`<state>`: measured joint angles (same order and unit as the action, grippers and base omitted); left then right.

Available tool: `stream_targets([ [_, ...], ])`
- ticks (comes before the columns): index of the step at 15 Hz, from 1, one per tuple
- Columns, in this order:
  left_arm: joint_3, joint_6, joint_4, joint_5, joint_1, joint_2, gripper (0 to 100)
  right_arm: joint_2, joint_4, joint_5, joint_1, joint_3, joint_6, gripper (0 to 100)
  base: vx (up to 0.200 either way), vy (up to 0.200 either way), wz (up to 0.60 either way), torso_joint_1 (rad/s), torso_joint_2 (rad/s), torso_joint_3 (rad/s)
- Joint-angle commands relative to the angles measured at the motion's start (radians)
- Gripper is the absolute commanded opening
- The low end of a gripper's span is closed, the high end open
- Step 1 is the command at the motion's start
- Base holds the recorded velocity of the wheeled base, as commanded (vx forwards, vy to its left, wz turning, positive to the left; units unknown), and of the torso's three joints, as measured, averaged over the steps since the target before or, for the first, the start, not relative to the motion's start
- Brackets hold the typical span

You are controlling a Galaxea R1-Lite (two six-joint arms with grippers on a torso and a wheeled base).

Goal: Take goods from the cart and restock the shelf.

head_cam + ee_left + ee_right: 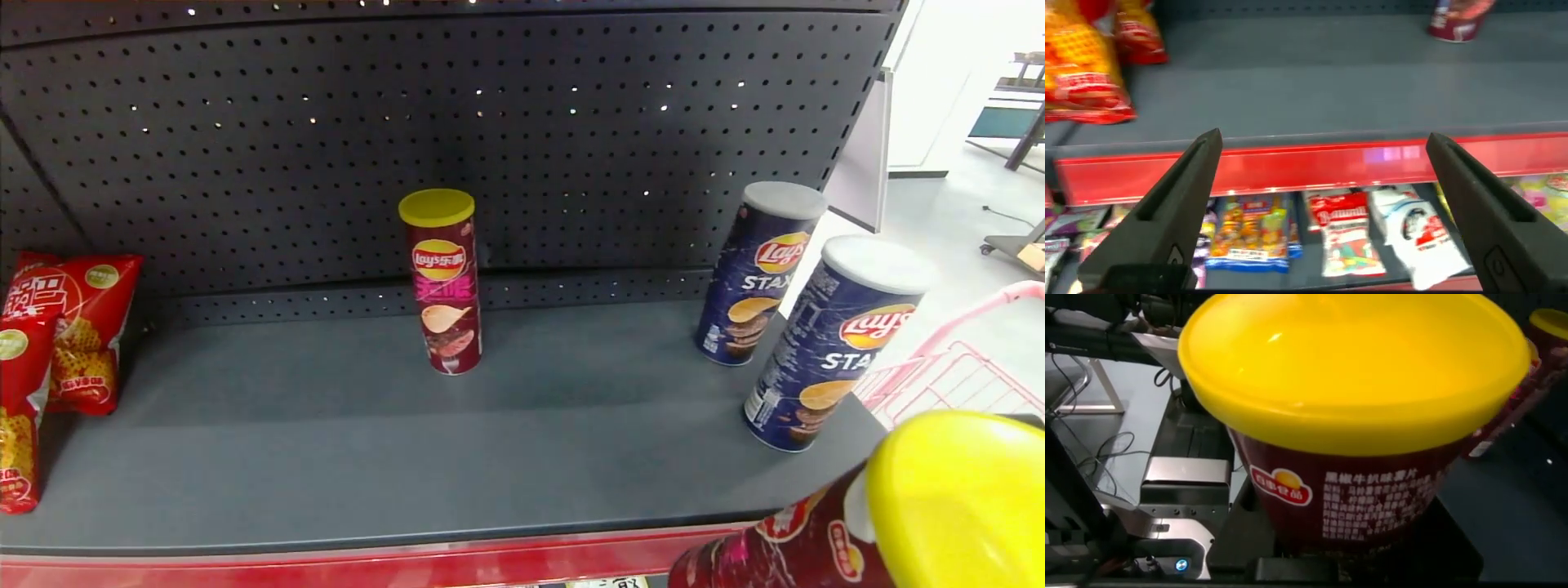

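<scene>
Dark grey shelf [326,457], perforated back panel [408,122]

The left hand [1323,137] has two long fingers [1176,204], matt dark grey and wedge-shaped, narrowing to blunt tips that end just above the red shelf edge [1315,159]. Below that edge, near each finger's broad base, sits a small round mark, possibly a screw head.

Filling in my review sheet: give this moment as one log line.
left hand: open, empty | held can: tilted, yellow lid, front right of shelf | on shelf: red can upright, two blue cans, red snack bags at left
</scene>
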<state>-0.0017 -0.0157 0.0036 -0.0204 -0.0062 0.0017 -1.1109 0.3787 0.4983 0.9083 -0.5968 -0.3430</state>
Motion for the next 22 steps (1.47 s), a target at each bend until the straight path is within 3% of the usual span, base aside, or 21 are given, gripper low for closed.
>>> stream_targets([
  [1, 0.000, 0.000, -0.001, -0.001, 0.000, 0.001, 100, 0.002, 0.000, 0.002, -0.002, 0.006, -0.001, 0, 0.000, 0.000, 0.00, 0.000, 0.00, 0.000],
  [22, 0.000, 0.000, -0.001, -0.001, 0.000, 0.001, 100, 0.000, 0.000, 0.006, -0.002, 0.040, 0.002, 0, 0.000, 0.000, 0.00, 0.000, 0.00, 0.000],
])
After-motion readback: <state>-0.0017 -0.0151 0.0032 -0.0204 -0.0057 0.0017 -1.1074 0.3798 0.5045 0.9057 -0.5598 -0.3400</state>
